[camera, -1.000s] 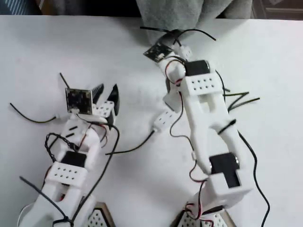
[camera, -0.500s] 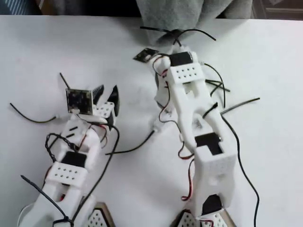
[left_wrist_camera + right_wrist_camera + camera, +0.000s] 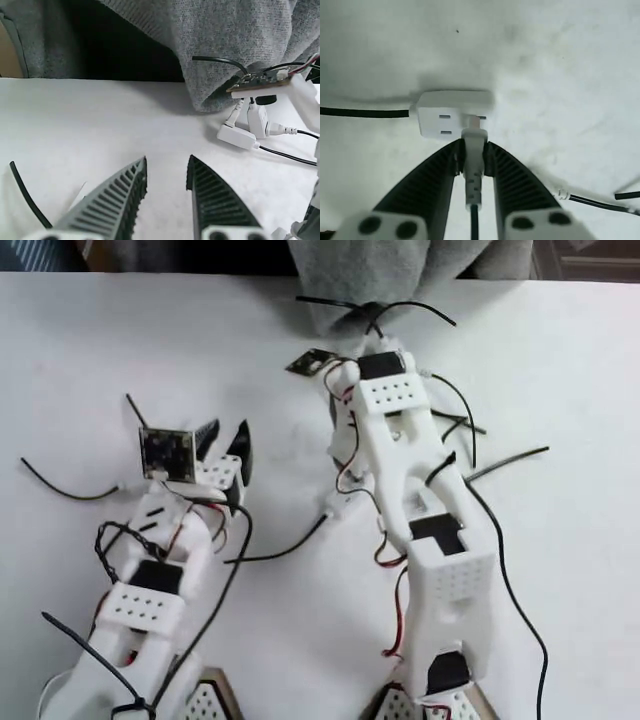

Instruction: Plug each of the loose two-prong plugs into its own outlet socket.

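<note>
Over the white tabletop [image 3: 100,340] the left claw [image 3: 166,160] hangs with its fingers spread apart, holding nothing. The right claw [image 3: 474,145] is clamped on a white two-prong plug [image 3: 474,162]. The plug's prongs meet one socket of the white outlet block [image 3: 437,120], which lies flat on the tabletop with its neighbouring slots bare.

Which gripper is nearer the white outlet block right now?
Right. The right gripper holds a plug with its tip against the outlet block. The left gripper sits open over bare table, well apart from it.
</note>
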Tool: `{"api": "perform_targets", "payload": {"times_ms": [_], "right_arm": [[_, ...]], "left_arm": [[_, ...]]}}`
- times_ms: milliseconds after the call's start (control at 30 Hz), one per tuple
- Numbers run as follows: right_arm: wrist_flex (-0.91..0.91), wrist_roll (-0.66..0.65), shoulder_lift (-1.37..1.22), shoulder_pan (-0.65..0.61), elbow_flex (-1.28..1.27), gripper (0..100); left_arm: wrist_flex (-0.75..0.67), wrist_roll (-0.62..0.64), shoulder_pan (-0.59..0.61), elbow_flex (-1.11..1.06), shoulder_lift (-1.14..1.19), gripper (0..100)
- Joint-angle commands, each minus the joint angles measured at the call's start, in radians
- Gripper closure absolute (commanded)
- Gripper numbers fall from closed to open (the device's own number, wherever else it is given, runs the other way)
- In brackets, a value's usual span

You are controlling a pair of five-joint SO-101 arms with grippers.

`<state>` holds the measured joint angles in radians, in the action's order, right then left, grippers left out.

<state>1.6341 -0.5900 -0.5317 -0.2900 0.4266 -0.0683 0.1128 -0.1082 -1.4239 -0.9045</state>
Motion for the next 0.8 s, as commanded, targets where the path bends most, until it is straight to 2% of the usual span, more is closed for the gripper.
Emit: {"api": "perform_targets", "payload": {"times_ms": [0, 267, 567, 767], "right_arm": [[0.007, -0.009, 0.002, 0.021, 0.029, 98.0], [0.005, -0.011, -0.004, 0.048, 0.025, 98.0], [0.005, -0.005, -0.127, -0.028, 0.000, 98.0], [-0.002, -0.009, -0.199, -0.019, 0.006, 98.0]], "left_arm": [[-0.008, 0.000, 0.010, 0.005, -0.001, 85], [-0.008, 0.000, 0.008, 0.005, -0.001, 86], [-0.008, 0.000, 0.008, 0.005, -0.001, 86], [-0.008, 0.000, 0.008, 0.005, -0.001, 85]]}}
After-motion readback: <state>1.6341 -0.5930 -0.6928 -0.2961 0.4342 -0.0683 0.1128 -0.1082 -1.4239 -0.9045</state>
